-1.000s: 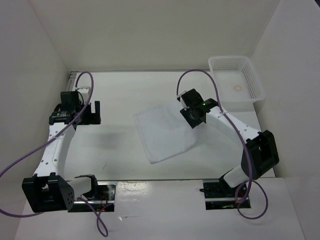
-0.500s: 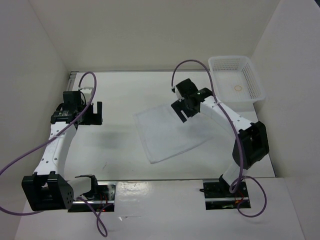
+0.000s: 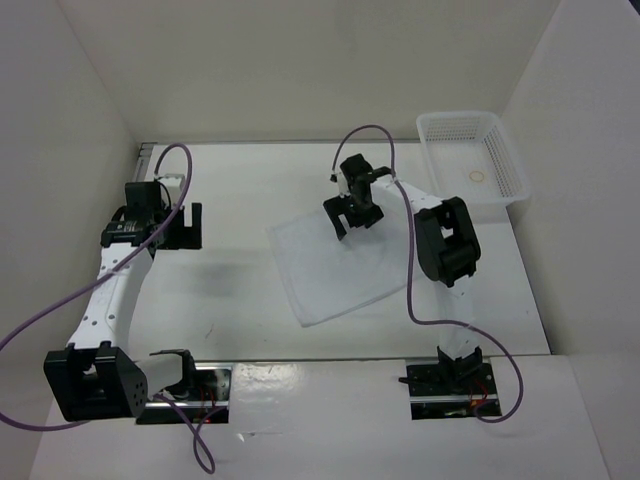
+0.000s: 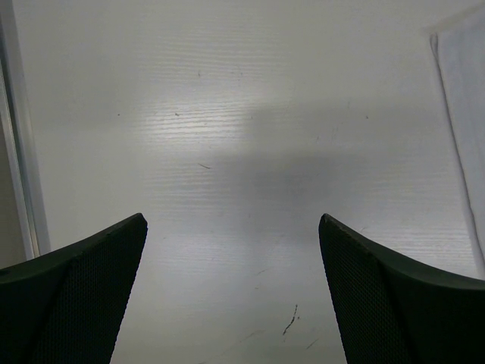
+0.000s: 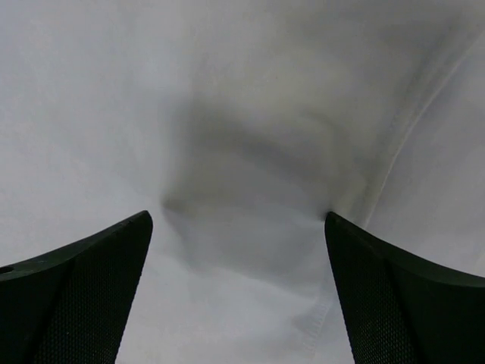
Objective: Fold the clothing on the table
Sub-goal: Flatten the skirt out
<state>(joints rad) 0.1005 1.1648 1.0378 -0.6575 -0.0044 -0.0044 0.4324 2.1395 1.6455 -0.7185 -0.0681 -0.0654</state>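
I see the clothing (image 3: 325, 275), a thin white garment, lying flat as a rough square turned at a slant on the white table (image 3: 240, 190). It is only slightly greyer than the tabletop under it. The right gripper (image 3: 355, 222) hangs over the clothing's far edge, with its two black fingers spread wide and nothing caught between them. I cannot tell whether the fingertips touch the cloth. Through the right wrist camera the clothing fills the whole view. A soft, shadowed crease sits between the two fingers, and a stitched hem (image 5: 394, 163) runs on a diagonal just inside the right finger. The left gripper (image 3: 195, 226) is well apart from the clothing, off its left side. Its jaws are also wide open and empty above bare tabletop. Through the left wrist camera only a sliver of the clothing's left edge shows, at the far right of the view, and a few small dark scuffs mark the tabletop beside it. A white plastic mesh basket (image 3: 455, 118) stands beyond the clothing's far right corner, clear of the fabric. A small pale ring (image 3: 478, 177) lies on the basket's floor.
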